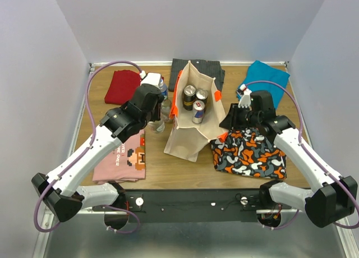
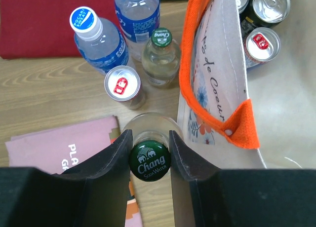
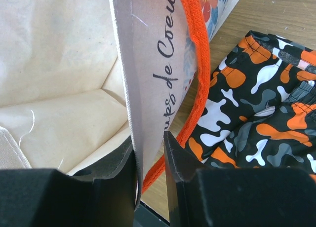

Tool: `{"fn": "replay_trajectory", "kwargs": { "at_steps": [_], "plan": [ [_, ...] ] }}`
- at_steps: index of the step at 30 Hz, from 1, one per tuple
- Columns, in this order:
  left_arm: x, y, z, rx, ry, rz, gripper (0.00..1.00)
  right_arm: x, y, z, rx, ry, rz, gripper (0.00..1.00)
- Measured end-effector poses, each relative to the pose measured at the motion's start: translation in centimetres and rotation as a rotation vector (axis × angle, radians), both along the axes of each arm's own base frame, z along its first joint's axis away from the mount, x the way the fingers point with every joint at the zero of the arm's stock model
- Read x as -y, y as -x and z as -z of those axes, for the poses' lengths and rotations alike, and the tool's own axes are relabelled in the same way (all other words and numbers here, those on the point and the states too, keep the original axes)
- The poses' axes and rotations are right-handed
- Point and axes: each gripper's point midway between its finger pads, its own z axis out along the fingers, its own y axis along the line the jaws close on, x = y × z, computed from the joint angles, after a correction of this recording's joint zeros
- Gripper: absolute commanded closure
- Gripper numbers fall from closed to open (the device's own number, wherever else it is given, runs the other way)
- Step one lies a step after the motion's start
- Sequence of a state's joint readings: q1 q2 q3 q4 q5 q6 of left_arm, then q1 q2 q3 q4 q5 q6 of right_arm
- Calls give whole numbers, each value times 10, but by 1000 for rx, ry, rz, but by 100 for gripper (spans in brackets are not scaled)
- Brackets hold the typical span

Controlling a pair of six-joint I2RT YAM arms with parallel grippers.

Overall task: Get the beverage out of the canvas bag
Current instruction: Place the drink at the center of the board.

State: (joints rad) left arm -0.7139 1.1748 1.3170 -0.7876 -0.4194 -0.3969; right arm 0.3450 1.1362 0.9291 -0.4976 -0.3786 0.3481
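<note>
Bottle of soda water (image 2: pixel 150 162), glass, clamped at its cap by the left hand (image 2: pixel 149 138), was outside the canvas bag (image 2: pixel 212 89), whose wall lay just right of that hand; judged heavy, rigid, slippery, breakable, best held at the neck. Right hand (image 3: pixel 149 140) stood part open around the limp bag wall. Farther, cans (image 2: pixel 261 39) sat inside; bottle's base was hidden.

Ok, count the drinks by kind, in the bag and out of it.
Cans: 4, 3 in the canvas bag, 1 outside
Glass bottles: 2
Plastic bottles: 2
Total: 8
</note>
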Motion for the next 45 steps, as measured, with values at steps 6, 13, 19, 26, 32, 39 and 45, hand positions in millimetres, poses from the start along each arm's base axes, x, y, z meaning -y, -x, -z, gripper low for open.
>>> {"fn": "replay_trajectory", "kwargs": {
  "at_steps": [6,13,19,26,32,39,45],
  "plan": [
    [9,-11,8,13,7,2,100,0,0,0,0,0,-1,73],
    [16,-19,22,-6,-10,3,100,0,1,-1,-3,6,-9,82],
    [18,-23,24,-6,-12,0,100,-3,-5,-14,17,-3,-15,81],
    [17,-31,39,-30,-33,-15,100,-8,-13,-33,59,-20,-33,81],
    [14,-32,45,-42,-43,-25,100,-8,-13,-37,65,-18,-38,83],
    [14,-39,47,-36,-37,-34,100,-7,-12,-38,61,-17,-36,85],
    [18,-42,58,-62,-50,-28,100,-7,-16,-51,86,-17,-31,87]
  ]
}}
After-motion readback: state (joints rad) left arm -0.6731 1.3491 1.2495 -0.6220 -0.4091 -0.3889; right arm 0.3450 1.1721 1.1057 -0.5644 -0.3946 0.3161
